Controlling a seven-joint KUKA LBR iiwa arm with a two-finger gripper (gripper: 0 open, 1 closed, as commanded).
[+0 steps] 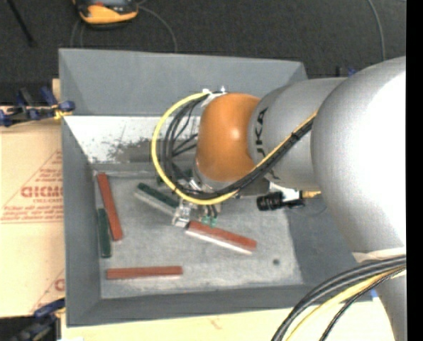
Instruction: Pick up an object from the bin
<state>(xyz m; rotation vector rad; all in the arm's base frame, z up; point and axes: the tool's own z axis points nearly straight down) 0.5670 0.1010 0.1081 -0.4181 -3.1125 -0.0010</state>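
Note:
My gripper [184,214] hangs low in the middle of the bin, mostly hidden under the arm's orange cover. Just below and right of it lies a red flat stick [222,238] with a pale edge, slanting down to the right; its upper left end is right at the gripper. A small green piece [211,221] shows beside that end. To the gripper's left lies a dark green stick [157,192] with a pale grey edge, running in under the cover. I cannot see anything held.
By the left wall lie a red stick [109,205] and a dark green stick [103,234], both nearly upright in the view. Another red stick [144,271] lies flat along the front wall. The arm covers the bin's right side.

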